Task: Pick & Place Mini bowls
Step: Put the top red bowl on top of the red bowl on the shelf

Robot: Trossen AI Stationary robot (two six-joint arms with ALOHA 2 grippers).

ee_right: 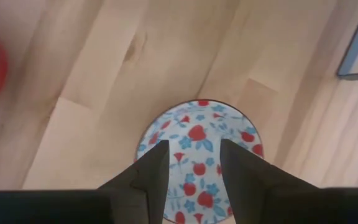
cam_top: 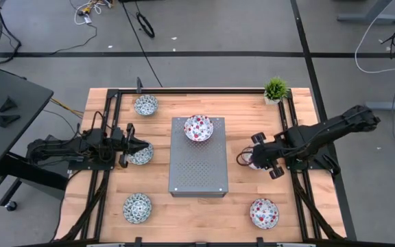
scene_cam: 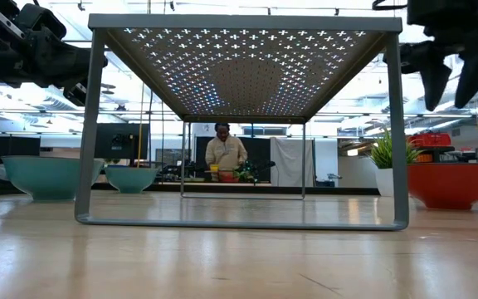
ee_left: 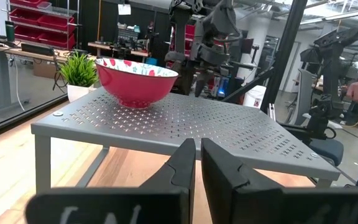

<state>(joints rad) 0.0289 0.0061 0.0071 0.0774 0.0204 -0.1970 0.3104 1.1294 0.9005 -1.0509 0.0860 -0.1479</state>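
Observation:
A grey perforated box (cam_top: 197,156) stands mid-table with a red-flowered mini bowl (cam_top: 199,128) on its top. My right gripper (ee_right: 192,155) hangs open, pointing down, over a second red-flowered bowl (ee_right: 199,127) that rests on the wood right of the box; the low view shows the fingers (scene_cam: 451,75) well above it (scene_cam: 455,184). A third red one (cam_top: 263,213) sits near the front right. Three blue-green bowls lie on the left (cam_top: 146,105) (cam_top: 140,155) (cam_top: 137,208). My left gripper (ee_left: 197,165) is shut and level at the left, above the middle one.
A small green potted plant (cam_top: 276,89) stands at the far right corner. Black rails (cam_top: 108,130) run along both sides of the table. Bare wood lies in front of the box. A person (scene_cam: 225,154) stands in the room beyond the table.

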